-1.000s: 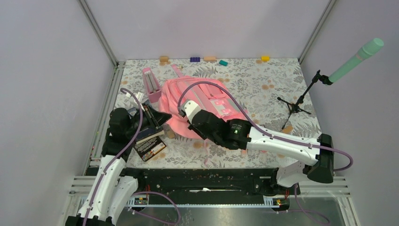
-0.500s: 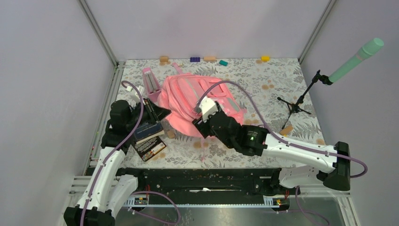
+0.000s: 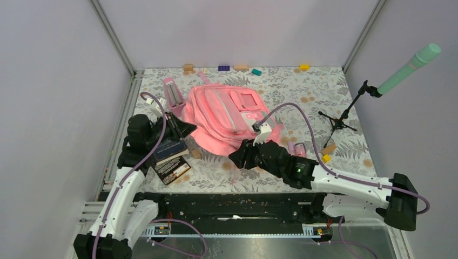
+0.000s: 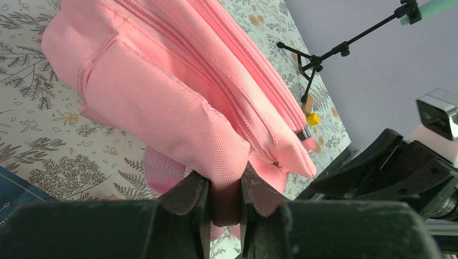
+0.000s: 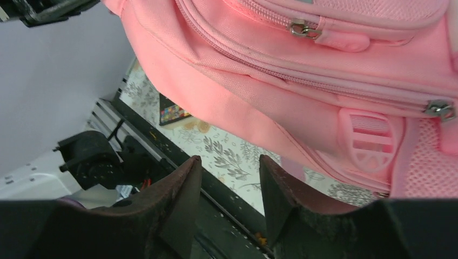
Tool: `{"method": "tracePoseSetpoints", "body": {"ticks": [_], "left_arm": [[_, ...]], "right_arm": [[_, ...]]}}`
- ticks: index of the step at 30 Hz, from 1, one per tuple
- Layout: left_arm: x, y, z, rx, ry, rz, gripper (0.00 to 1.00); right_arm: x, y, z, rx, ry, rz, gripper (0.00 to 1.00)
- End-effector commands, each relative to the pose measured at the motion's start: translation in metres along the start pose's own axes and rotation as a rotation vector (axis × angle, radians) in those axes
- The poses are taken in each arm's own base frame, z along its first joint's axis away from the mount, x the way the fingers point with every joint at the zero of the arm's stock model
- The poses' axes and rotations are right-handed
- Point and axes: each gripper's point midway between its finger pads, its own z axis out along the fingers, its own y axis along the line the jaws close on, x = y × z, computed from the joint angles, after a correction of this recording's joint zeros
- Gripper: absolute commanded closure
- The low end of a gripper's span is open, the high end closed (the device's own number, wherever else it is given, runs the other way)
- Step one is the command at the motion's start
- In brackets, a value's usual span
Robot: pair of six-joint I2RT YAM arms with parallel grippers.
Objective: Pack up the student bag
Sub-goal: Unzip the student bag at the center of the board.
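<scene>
Opening step, I'd judge: the bag (image 3: pixel 227 116) lay mid-table, zipped. The left gripper (image 4: pixel 224 197) pinched its corner fabric. The right gripper (image 5: pixel 228 167) hung open (empty, just beside it), needing a zip pull (image 5: pixel 438 108) next.

The student bag (image 3: pixel 227 116) is pink woven cloth, matt, and its coarse grain shows plainly in the left wrist view. A mesh panel (image 5: pixel 426 156) on it is open-weave pink netting. Its zip pulls (image 5: pixel 302 28) are shiny metal. The bench (image 3: pixel 324 86) carries a matt sheet printed with leaves. The left claw (image 4: pixel 224 189) and right claw (image 5: pixel 229 172) look like dull dark plastic, scuffed and dusty. The near-left book (image 3: pixel 172 168) has a printed paper cover.
</scene>
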Motion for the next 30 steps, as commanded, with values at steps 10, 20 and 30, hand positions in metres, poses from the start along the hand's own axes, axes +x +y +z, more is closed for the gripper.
{"method": "tracePoseSetpoints", "body": {"ticks": [10, 20, 30], "left_arm": [[-0.022, -0.024, -0.005, 0.104, -0.091, 0.12, 1.0], [-0.022, -0.028, -0.007, 0.12, -0.098, 0.129, 1.0], [-0.022, -0.028, -0.007, 0.121, -0.097, 0.127, 1.0]], "right_arm": [[-0.037, 0.01, 0.029, -0.024, -0.291, 0.268, 0.61], [-0.031, -0.012, 0.042, 0.088, -0.354, 0.272, 0.61], [-0.015, -0.017, 0.042, 0.136, -0.368, 0.281, 0.57]]}}
